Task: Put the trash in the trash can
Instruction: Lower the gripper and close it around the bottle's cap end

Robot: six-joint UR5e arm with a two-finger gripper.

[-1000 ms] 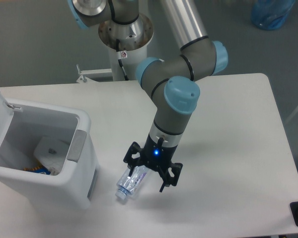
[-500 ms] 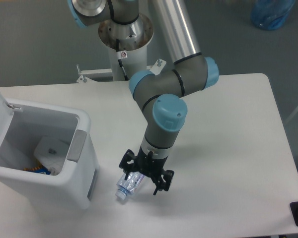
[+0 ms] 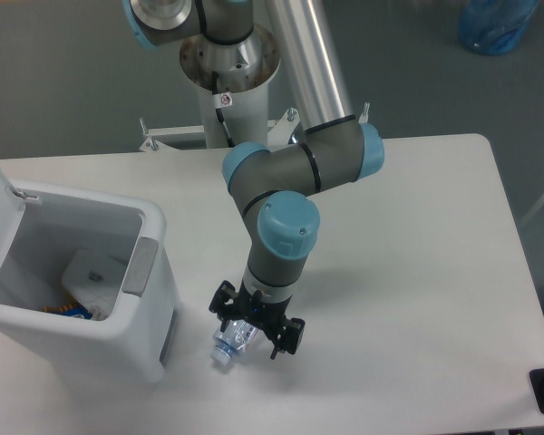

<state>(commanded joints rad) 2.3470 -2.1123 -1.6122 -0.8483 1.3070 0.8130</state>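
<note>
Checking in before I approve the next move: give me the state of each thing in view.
bottle: lying on its side on the table, under the gripper, not lifted.
gripper: lowered over the bottle, fingers on either side; closure unclear.
trash can: upright, lid open, some items already inside.
table: white, holding the can and bottle.

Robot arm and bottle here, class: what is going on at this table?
The arm's hand is down over a clear plastic bottle lying on the white table, its fingers either side of it. The white trash can stands open to the side, with some items already inside. The bottle has not yet been lifted.
</note>
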